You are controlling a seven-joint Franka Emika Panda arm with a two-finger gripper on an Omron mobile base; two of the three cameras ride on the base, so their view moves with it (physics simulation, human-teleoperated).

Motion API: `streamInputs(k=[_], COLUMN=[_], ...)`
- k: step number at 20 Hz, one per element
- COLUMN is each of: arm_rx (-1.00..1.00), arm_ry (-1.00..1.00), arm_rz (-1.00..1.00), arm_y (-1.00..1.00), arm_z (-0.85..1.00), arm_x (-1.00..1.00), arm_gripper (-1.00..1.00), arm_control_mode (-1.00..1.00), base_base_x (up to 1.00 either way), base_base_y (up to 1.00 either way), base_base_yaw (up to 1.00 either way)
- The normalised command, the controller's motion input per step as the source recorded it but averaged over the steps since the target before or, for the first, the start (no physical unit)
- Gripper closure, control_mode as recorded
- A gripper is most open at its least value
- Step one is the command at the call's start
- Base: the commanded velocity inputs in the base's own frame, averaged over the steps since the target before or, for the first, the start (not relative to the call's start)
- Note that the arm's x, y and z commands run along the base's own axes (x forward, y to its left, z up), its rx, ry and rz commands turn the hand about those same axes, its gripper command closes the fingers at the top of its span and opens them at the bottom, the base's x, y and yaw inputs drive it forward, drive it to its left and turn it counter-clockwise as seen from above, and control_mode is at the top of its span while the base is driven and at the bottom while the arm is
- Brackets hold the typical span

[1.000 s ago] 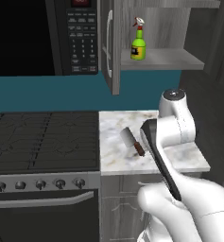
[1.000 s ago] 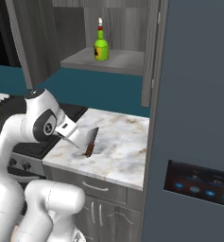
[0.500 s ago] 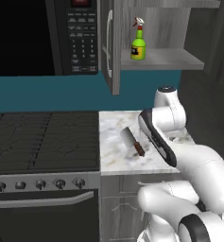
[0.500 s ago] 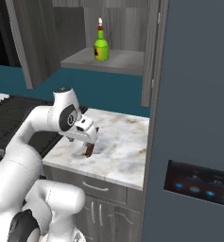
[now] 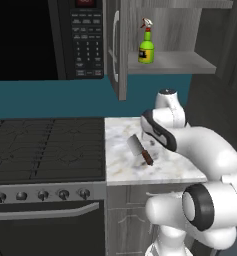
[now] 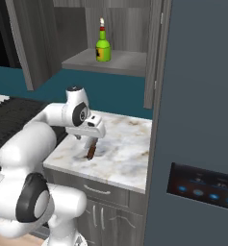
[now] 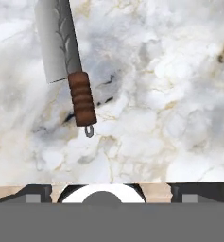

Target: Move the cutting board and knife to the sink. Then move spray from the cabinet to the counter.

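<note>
The small cleaver with grey steel blade and reddish-brown handle [image 7: 68, 66] lies flat on the white-grey marble counter [image 5: 165, 167]. The two-finger gripper [image 6: 89, 139], apparently just above the handle, stands fully spread, grasping nothing. The green spray bottle [image 5: 146, 47] stands upright on the grey cabinet shelf [image 5: 182, 62].

The knife [image 7: 68, 61], grey-bladed with a ribbed reddish-brown handle, is laid flat on the marble bench [image 5: 165, 167]. The green spray [image 5: 147, 47] is stood upright on the open cabinet [image 5: 175, 62] shelf.

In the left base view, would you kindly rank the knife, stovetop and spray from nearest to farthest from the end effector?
1. Knife: on the counter, just under the end effector.
2. Stovetop: to the left, beside the counter.
3. Spray: up on the cabinet shelf.
</note>
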Motion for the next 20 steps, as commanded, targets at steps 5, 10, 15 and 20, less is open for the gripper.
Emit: streamInputs(k=[5,10,15,20], arm_rx=[0.0,0.0,0.0,0.0], arm_ry=[0.0,0.0,0.0,-0.02], arm_rz=[0.08,0.0,0.0,0.0], arm_y=[0.04,0.19,0.14,0.01], arm_z=[-0.44,-0.33,-0.31,-0.28], arm_x=[0.4,0.32,0.26,0.21], arm_gripper=[-1.0,-1.0,-1.0,-1.0], arm_control_mode=[-1.0,-1.0,-1.0,-1.0], base_base_x=[0.0,0.0,0.0,0.0], base_base_y=[0.0,0.0,0.0,0.0], base_base_yaw=[0.0,0.0,0.0,0.0])
